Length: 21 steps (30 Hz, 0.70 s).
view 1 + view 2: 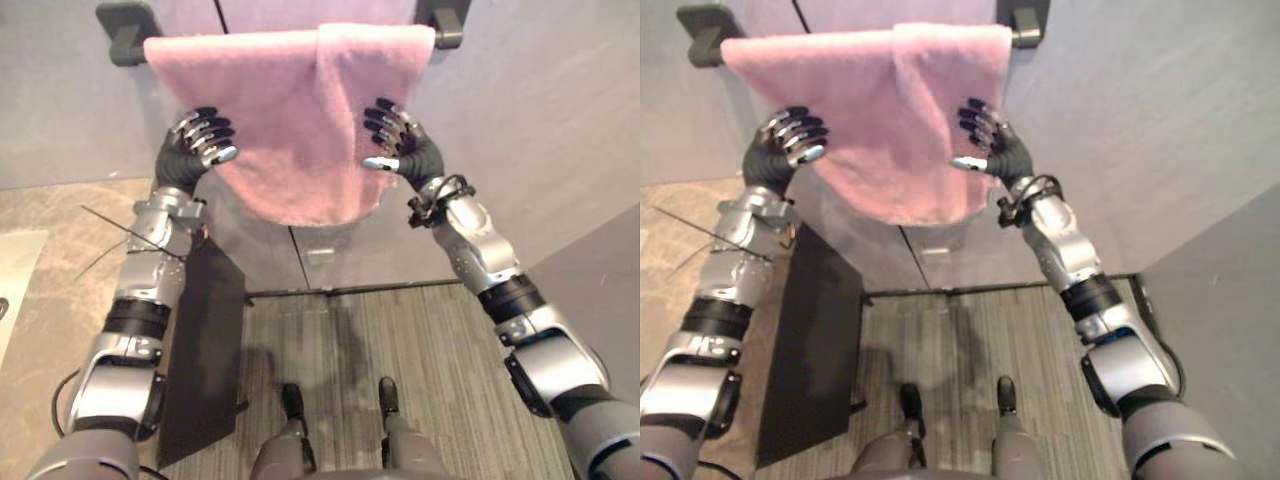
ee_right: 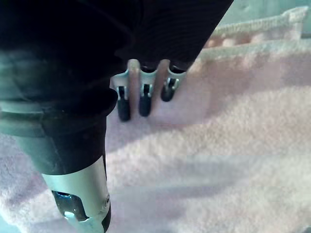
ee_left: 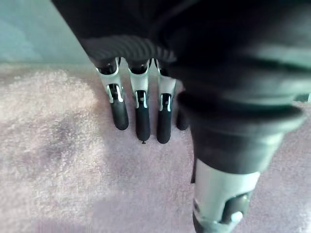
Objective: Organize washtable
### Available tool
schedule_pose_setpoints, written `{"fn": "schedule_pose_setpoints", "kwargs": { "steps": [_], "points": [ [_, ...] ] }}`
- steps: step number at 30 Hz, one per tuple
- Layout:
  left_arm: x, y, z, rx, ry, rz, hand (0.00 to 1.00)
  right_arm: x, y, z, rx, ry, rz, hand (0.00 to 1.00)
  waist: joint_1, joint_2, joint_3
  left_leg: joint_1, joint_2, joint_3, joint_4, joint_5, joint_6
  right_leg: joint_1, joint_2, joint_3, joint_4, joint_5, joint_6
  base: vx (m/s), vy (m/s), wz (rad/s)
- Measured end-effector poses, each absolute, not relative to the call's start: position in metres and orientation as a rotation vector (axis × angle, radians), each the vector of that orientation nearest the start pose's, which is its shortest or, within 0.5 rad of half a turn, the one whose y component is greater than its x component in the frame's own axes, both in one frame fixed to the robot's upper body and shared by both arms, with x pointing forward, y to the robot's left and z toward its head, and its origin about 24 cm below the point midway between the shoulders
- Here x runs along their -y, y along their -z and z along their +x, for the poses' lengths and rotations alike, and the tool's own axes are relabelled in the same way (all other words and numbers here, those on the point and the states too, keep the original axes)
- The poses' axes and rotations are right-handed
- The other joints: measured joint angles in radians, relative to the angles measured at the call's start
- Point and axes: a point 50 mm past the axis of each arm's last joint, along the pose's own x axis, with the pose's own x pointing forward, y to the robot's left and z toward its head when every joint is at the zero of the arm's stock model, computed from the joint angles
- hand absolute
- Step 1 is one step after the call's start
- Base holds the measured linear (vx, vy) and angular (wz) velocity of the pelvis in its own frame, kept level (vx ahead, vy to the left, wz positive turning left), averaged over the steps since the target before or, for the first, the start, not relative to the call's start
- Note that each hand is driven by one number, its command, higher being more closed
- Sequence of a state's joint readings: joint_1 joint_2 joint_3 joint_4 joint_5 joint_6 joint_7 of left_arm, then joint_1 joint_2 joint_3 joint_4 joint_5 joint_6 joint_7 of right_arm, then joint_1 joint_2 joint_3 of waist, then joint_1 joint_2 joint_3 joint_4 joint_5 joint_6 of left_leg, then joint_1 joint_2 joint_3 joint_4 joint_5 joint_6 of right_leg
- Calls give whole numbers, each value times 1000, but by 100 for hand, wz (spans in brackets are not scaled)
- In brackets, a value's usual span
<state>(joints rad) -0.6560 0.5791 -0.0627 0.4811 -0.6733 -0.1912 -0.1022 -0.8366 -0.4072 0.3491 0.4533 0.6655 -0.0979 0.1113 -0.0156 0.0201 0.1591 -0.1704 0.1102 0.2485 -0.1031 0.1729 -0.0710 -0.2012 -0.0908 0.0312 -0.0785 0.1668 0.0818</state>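
Around your work: a grey panelled wall (image 1: 540, 130) straight ahead, striped grey carpet (image 1: 400, 340) below it, and at your left a beige stone-patterned desk (image 1: 60, 230) with a dark panel (image 1: 205, 350) standing along its near side. A flat white thing (image 1: 15, 290) lies at the desk's far left edge, too cropped to identify. A towel hangs between your hands and the wall. A rail on the wall shows as two dark brackets, one at the left (image 1: 125, 30) and one at the right (image 1: 445, 25). The towel (image 1: 290, 120) hangs over this rail, between the brackets. It is pink and fluffy, spread wide across the top, with a second layer folded over on its right half that makes a vertical edge down the middle. Its lower edge sags in a rounded curve and hangs free of the desk. A stitched hem shows along one edge in the right wrist view. Your left hand (image 1: 200, 140) is raised at the towel's left edge, and your right hand (image 1: 400, 140) is at its right side at about the same height. On the left, the fingers (image 3: 142, 119) reach out side by side with their dark tips on the pile and the thumb (image 3: 223, 194) held apart, clamping nothing. On the right, the fingers (image 2: 144, 102) likewise rest their tips against the cloth, loosely extended, with no fold pinched.
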Motion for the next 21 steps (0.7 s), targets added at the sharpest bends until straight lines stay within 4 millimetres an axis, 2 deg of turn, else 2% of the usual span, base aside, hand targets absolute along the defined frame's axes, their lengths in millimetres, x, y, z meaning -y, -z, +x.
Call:
{"fn": "schedule_pose_setpoints", "kwargs": {
  "steps": [4,10,13,17,21],
  "points": [
    [-252,-178,352,374,38,-96,0,123,-189,372,309,-445,69,0,0,-2,-1,8,1,0,0,0,0,15,0,-1,-15,7,0,0,0,0],
    [-265,-167,343,352,-5,-112,0,139,-177,366,287,-396,110,0,2,-5,-2,26,1,-1,0,0,0,36,1,-2,-17,7,0,2,-6,0],
    [-265,-161,338,342,5,-106,0,146,-172,361,283,-380,113,0,1,-6,-3,37,2,-4,0,0,0,48,1,-6,-18,7,0,-2,-7,2],
    [-259,-158,327,352,70,-91,0,167,-162,353,274,-318,130,0,2,-7,-3,48,3,-31,0,-1,-1,76,0,-32,-18,1,1,-12,-19,16],
    [-280,-147,307,347,15,-90,0,191,-153,340,287,-239,170,0,6,-16,-27,51,10,-41,0,-4,-5,89,-1,-46,-19,-2,1,-6,-27,11]
  ]
}}
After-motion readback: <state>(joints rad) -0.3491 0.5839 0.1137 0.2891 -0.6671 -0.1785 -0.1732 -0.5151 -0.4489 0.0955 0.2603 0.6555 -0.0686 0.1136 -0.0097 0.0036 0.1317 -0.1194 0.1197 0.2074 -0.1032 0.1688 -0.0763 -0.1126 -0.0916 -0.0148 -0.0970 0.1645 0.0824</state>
